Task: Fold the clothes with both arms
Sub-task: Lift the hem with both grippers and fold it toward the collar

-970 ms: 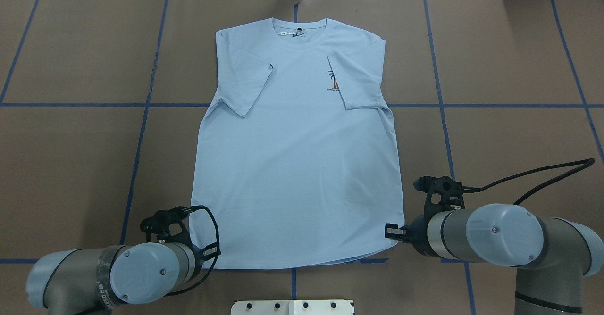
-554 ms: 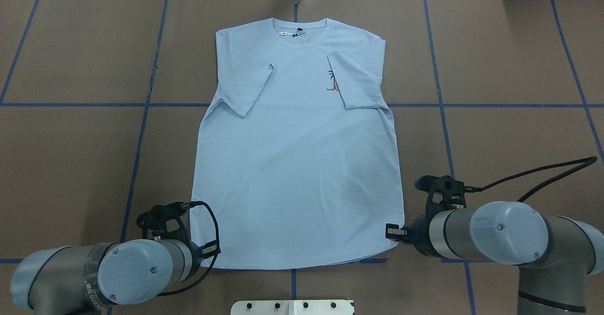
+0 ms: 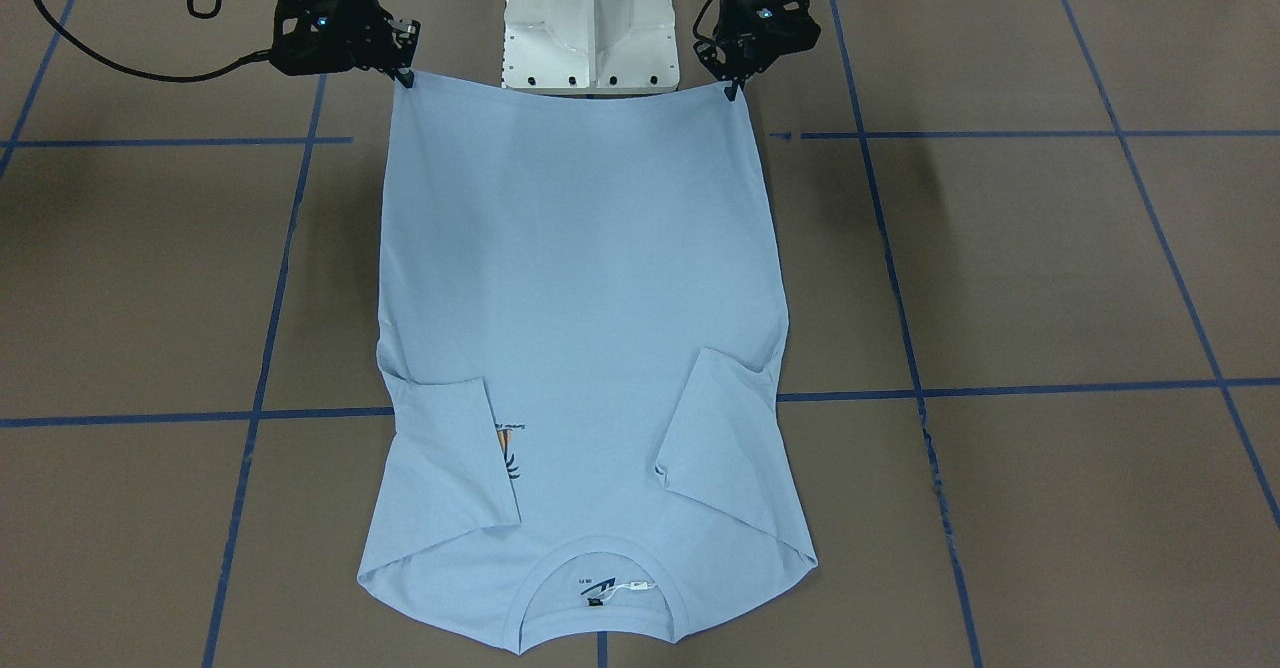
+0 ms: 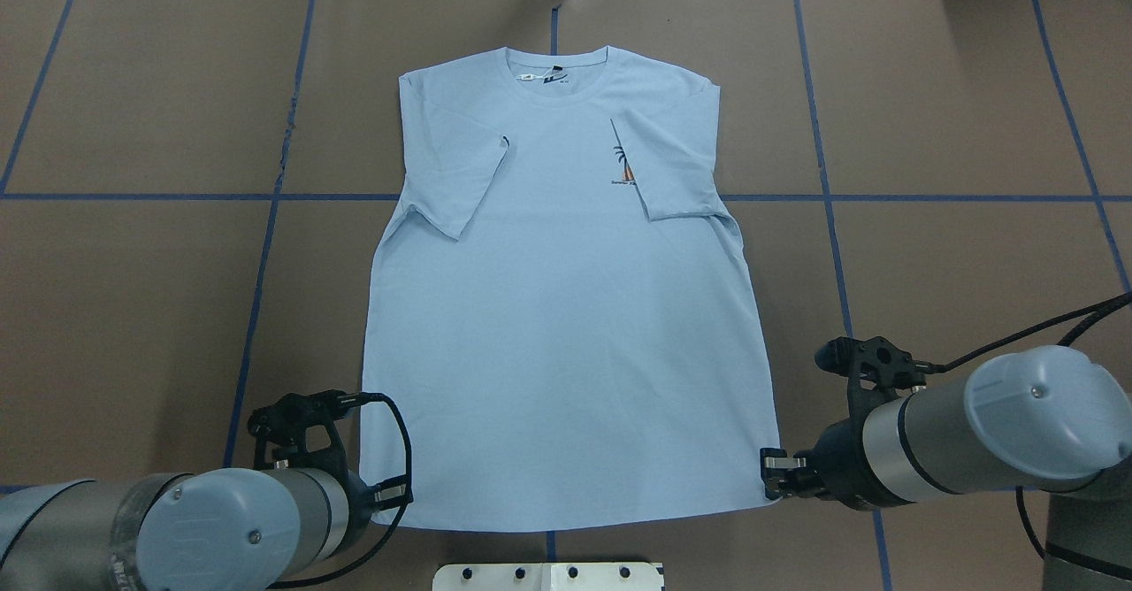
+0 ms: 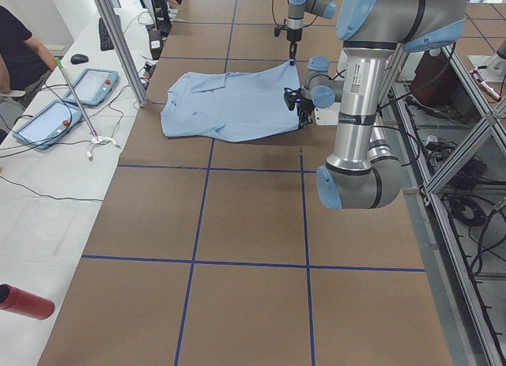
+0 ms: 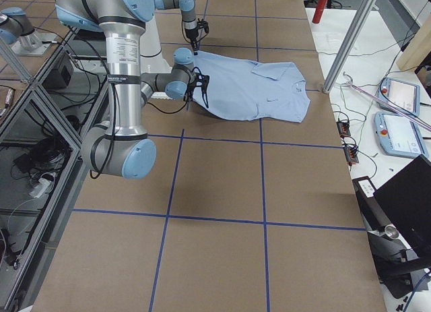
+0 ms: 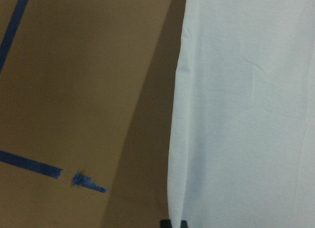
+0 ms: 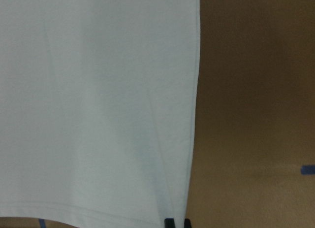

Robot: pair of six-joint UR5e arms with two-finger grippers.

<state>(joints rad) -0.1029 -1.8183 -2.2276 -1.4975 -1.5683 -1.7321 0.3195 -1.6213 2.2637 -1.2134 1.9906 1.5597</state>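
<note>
T-shirt (image 4: 566, 308) hem corners are held by the two grippers. The left gripper (image 4: 382, 501) is closed tight on the hem corner on its side, and the right gripper (image 4: 771, 476) is closed on the opposite corner. In each wrist view only the dark fingertips (image 7: 172, 223) show at the bottom edge, clamped right at the side seam of the pale cloth. From across the table the hem runs taut and nearly straight between the two grippers. It appears to be raised a little off the surface, with a shadow beneath it, though the angle makes that hard to be sure of.

Behind the grippers, the left arm (image 4: 177, 538) and the right arm (image 4: 973, 432) reach in low from the robot's side. The white pedestal base (image 3: 590, 18) stands between them.

Beyond the hem, the shirt lies front-up along the middle of the brown table (image 4: 133, 308), collar at the far end. Both sleeves (image 4: 455, 166) are folded inward over the chest. The one on the robot's right partly covers the palm-tree print (image 4: 624, 166). The white neck tag (image 4: 539, 76) shows inside the collar. Blue tape lines (image 4: 265, 219) cross the table in a grid.
</note>
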